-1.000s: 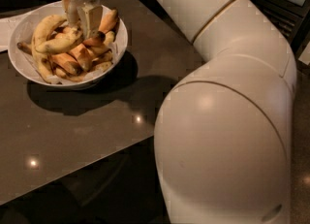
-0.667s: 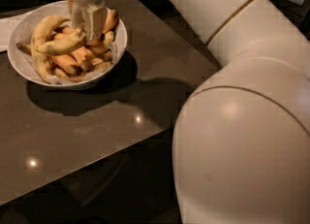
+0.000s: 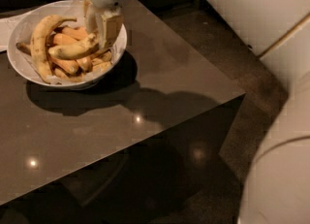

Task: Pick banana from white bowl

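No writing, label, brand or number can be read on the white bowl (image 3: 15, 59), the bench (image 3: 97, 136), or the hand (image 3: 100, 33) over the bowl's right side.

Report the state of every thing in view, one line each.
end effector: held over the white bowl, at the right end of the banana.
banana: lying across the top of the pile, inside the bowl.
white bowl: upright on the table, holding several bananas.
pale arched banana: lying along the bowl's left side.
short orange bananas: piled underneath.
table: bears the bowl near its far left.
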You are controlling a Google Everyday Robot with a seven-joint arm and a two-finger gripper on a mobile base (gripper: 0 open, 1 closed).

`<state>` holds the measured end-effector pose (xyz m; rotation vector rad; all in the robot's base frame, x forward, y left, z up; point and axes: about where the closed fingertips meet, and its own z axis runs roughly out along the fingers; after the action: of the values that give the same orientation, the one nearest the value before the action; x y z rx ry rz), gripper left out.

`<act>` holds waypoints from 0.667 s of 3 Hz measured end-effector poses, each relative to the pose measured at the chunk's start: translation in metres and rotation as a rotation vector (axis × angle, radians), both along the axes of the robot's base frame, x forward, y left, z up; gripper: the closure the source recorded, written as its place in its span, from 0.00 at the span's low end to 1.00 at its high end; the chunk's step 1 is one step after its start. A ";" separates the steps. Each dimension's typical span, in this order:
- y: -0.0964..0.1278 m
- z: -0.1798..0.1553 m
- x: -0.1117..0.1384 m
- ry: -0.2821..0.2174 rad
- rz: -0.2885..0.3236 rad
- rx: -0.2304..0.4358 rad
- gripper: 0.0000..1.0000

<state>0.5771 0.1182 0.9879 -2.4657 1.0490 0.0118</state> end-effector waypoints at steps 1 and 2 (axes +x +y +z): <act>-0.003 -0.006 -0.002 0.007 -0.006 -0.010 1.00; -0.020 0.004 -0.013 -0.003 -0.061 0.005 1.00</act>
<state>0.5640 0.0987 0.9921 -2.4273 1.1210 -0.0077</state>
